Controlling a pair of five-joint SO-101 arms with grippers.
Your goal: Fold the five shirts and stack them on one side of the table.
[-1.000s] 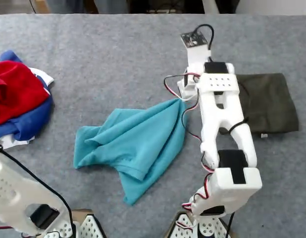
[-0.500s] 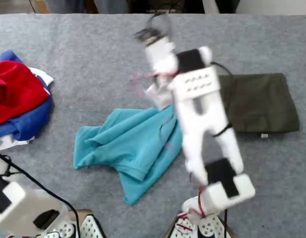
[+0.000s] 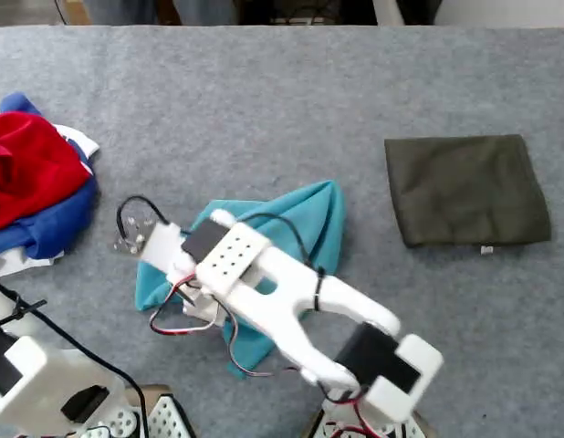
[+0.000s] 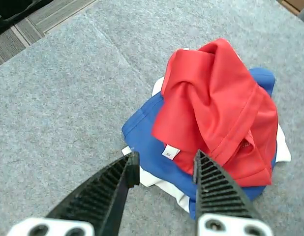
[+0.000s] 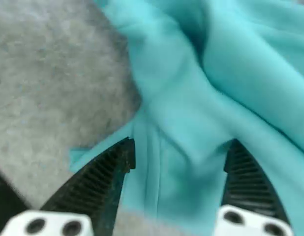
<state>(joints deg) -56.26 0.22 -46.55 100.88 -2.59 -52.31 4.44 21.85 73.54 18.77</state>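
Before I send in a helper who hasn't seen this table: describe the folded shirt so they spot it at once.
On the grey table, look to the robot's right, past the crumpled teal shirt in the middle. The dark olive shirt lies there alone, the only one flat in a neat rectangle; the rest are rumpled or heaped.

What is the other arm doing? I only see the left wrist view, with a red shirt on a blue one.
Observer: The right gripper is open, close over a crumpled teal shirt.
Operator: Is any shirt folded?
Observer: Yes, a dark green shirt lies folded flat on the table, on the right arm's side.
Operator: Is it touching the teal one?
Observer: No, bare table lies between them.
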